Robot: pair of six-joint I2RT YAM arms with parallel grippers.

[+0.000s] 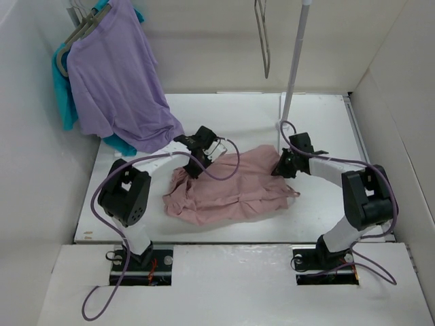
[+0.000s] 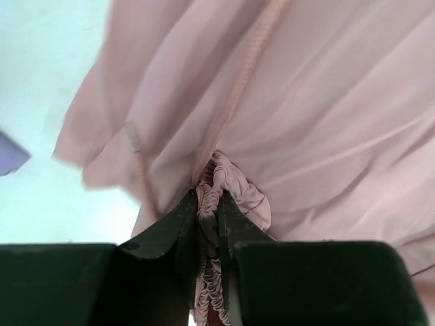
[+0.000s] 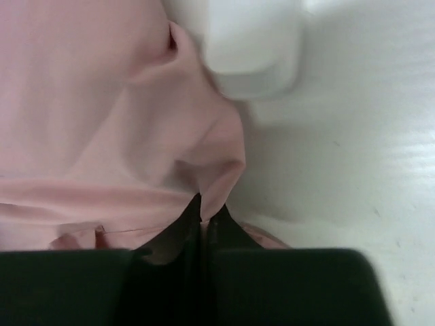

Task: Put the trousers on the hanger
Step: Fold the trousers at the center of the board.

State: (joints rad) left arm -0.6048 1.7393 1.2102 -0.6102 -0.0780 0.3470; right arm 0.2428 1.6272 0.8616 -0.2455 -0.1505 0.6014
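The pink trousers (image 1: 234, 187) lie crumpled on the white table between my two grippers. My left gripper (image 1: 192, 165) is shut on the gathered elastic waistband (image 2: 216, 183) at the trousers' left edge. My right gripper (image 1: 281, 166) is shut on a fold of the pink fabric (image 3: 221, 170) at the right edge. The thin grey hanger (image 1: 262, 34) hangs bare at the top centre, above and behind the trousers, its hook cut off by the frame.
A purple shirt (image 1: 115, 75) over a teal one (image 1: 64, 88) hangs on thicker grey hangers at the back left. A white pole (image 1: 293, 64) rises from a white base (image 3: 248, 41) just behind my right gripper. White walls enclose the table.
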